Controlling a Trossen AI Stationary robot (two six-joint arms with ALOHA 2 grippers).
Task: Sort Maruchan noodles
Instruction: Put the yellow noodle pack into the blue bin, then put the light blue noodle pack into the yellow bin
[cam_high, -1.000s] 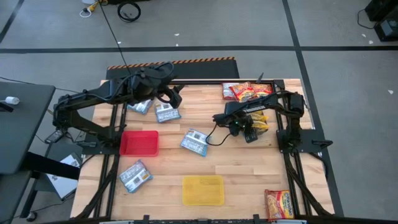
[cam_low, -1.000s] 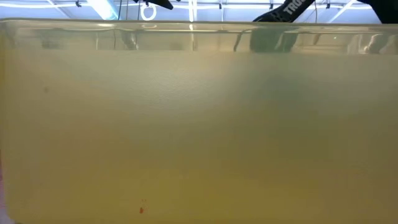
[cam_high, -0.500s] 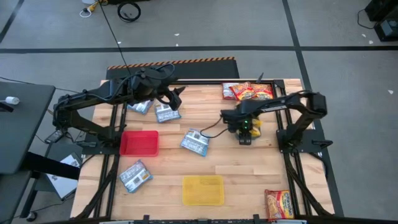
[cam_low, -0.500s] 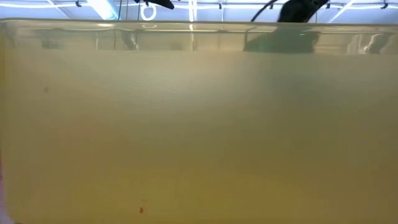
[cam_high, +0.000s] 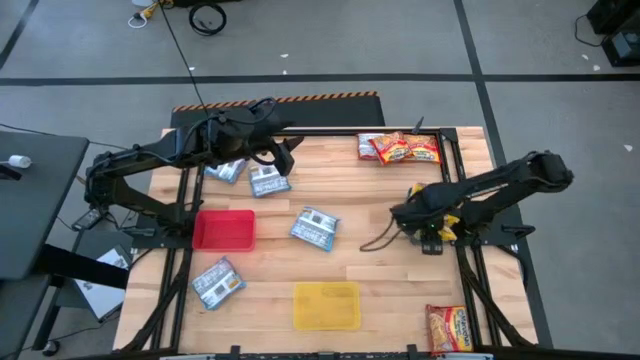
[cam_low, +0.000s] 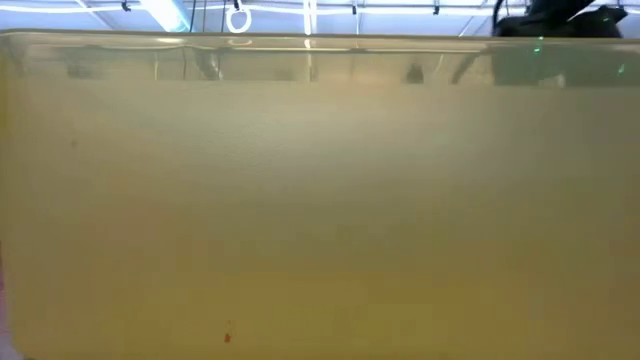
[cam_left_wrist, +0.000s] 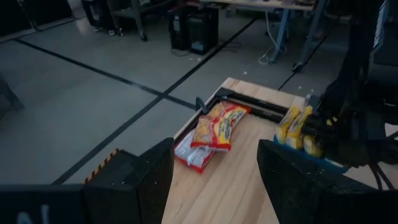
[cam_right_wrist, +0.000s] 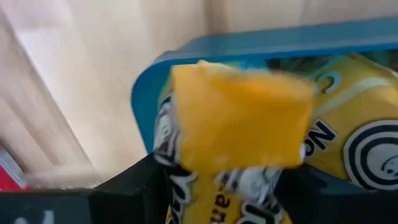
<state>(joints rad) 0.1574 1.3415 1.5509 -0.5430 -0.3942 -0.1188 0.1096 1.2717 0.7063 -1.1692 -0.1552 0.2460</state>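
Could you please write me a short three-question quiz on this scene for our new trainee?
1. True or false: the flat red square tray holds a noodle packet.
2. The yellow crinkly plastic noodle packets under the right gripper lie in a tray of which colour? A red, B blue, C yellow.
3. Is the left gripper open or shut, and does it carry anything?

Key:
1. False, it is empty.
2. B, the flat blue plastic tray.
3. Open, carrying nothing.
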